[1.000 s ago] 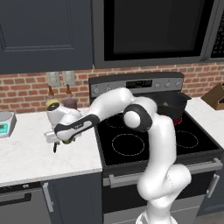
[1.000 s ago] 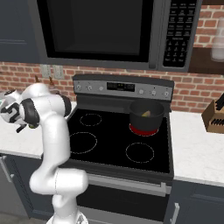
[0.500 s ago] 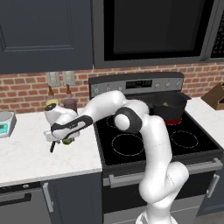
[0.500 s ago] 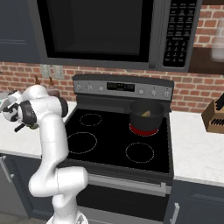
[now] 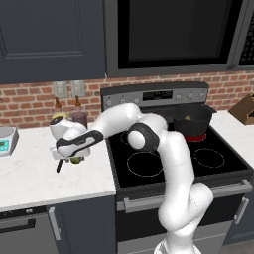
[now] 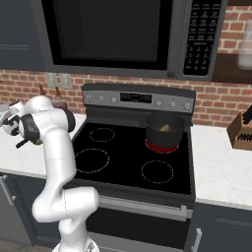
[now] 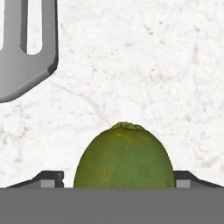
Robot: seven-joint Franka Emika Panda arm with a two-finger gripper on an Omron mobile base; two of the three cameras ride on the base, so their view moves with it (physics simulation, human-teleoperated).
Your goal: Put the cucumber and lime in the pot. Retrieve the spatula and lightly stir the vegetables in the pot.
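A: Count?
B: One white marble desk (image 5: 30, 173), one squat dark pot (image 5: 191, 121) on the stove's glowing red back right burner, something yellowish inside it. One spatula (image 7: 24, 43), slotted metal head, flat on the desk.
A: Lime?
B: One round green lime (image 7: 123, 157), low between the gripper (image 5: 74, 158) fingertips, which flank it spread, not clamped. Open marble around it, except for the spatula's head at the upper left.
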